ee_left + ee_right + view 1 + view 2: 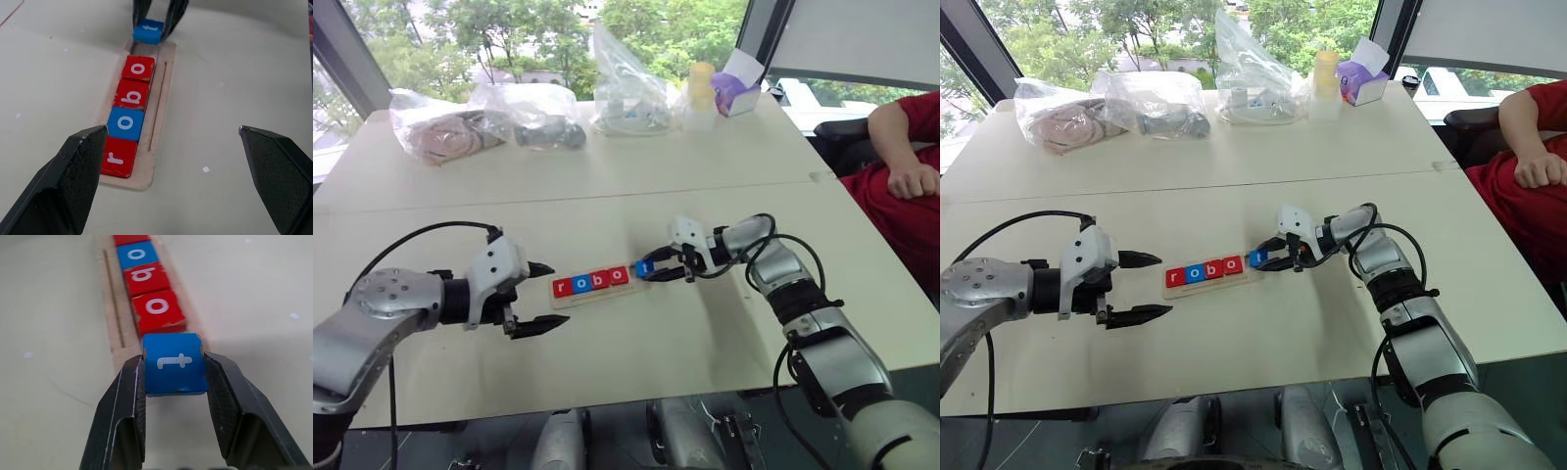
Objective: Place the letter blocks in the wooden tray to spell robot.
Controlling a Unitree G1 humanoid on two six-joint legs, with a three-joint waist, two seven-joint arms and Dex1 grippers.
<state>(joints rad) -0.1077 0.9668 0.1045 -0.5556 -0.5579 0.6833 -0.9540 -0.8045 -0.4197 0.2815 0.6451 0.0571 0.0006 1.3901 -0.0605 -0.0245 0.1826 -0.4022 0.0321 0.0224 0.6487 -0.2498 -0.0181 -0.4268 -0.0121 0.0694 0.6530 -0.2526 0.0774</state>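
Pale worktop (607, 186), seam across it. Large windows (509, 29) behind, green trees outside, daylight. Dark window frame (342, 49).

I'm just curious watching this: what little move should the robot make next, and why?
Probably ease the right gripper forward and down, then let go. It is shut on the t block at the tray's end, where r, o, b, o already sit and the last slot is open.

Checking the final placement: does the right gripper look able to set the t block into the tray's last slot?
Probably yes. The right gripper holds the blue t block at the wooden tray's free end, beside the last red o; nothing blocks it.
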